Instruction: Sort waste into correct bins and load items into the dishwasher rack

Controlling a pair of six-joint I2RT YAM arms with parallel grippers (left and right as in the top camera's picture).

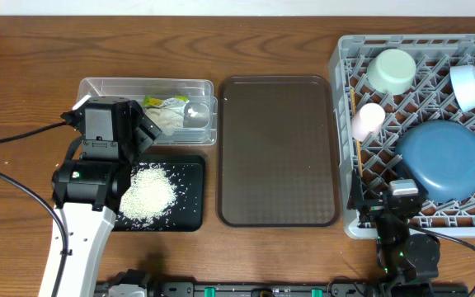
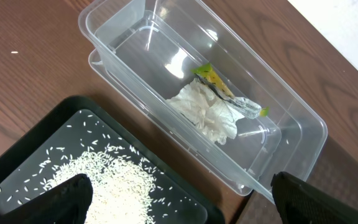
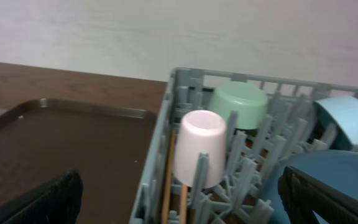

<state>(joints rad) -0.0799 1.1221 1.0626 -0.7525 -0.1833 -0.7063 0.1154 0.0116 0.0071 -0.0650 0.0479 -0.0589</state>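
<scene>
Wood-grain table (image 1: pixel 23 99), everything laid out left to right: bins, serving tray, rack.

Status as I read it:
- Clear plastic tub (image 1: pixel 97 87), far left: crumpled white tissue (image 2: pixel 210 115) and yellow-green snack wrapper (image 2: pixel 219 84) both inside, touching each other.
- Flat black tray (image 1: pixel 190 210), just near of the tub: rice (image 1: pixel 148 194) heaped on it, loose grains scattered round the heap but on the tray.
- Brown serving tray (image 1: pixel 279 148), centre: nothing on it.
- Grey dishwasher rack (image 1: pixel 345 58), right: mint-green bowl (image 1: pixel 391 71) far left corner, pale-blue bowl (image 1: pixel 467 87) far right, pink cup (image 1: pixel 368 120) upside down on the pegs at the left side, blue plate (image 1: pixel 442 161) leaning in the near half, wooden chopsticks (image 1: pixel 358 153) lying along the left wall, just beside the cup.

Hands:
- My left gripper (image 2: pixel 182 202) hangs over the seam between tub and black tray, jaws spread wide, nothing between them.
- My right gripper (image 3: pixel 182 205) sits at the near left corner of the rack, jaws spread wide, holding nothing.

Judgement: waste sorted, all five items racked, looks essentially done. Only open item: one white speck on the bare table in the left wrist view, could be a stray grain, too small to tell. Otherwise what's left is pulling both arms clear.
</scene>
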